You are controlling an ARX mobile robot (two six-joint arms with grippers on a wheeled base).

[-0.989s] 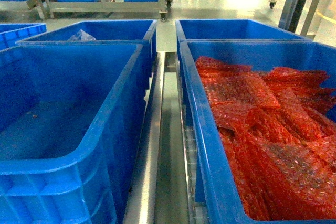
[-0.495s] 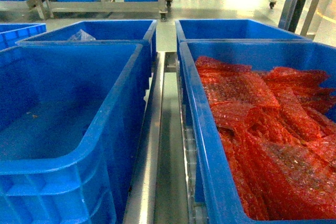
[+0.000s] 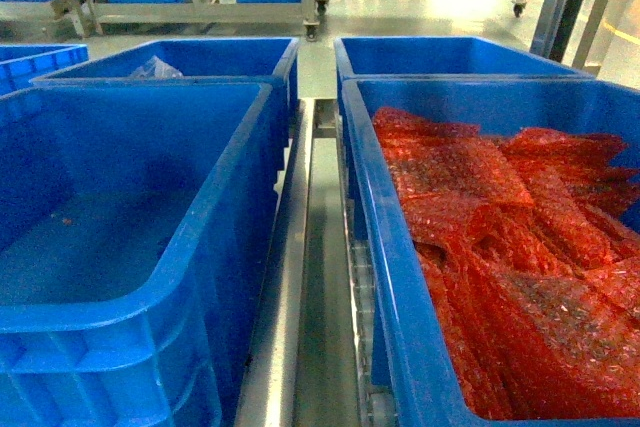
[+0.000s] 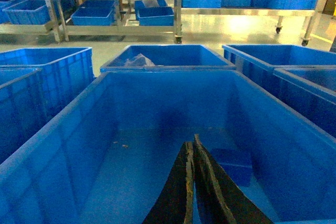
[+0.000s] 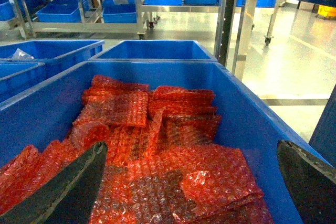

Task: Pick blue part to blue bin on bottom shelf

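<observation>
The left pincer [image 4: 191,182], pressed closed and empty, hangs over the blue bin [image 4: 63,145] with a small blue part in it; the right pincer [image 5: 191,182] gapes wide, holding nothing, above red bubble-wrap bags [image 5: 157,150], ready to grasp.

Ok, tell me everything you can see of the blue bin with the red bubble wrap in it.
The bin is a deep, rectangular blue plastic tub with a thick rolled rim and smooth inner walls. It stands upright at the near right, beside a steel rail that separates it from an almost bare bin. Crumpled red bubble-wrap sheets are piled inside, below the rim. The right claw hangs wide open above the pile, not touching it.
</observation>
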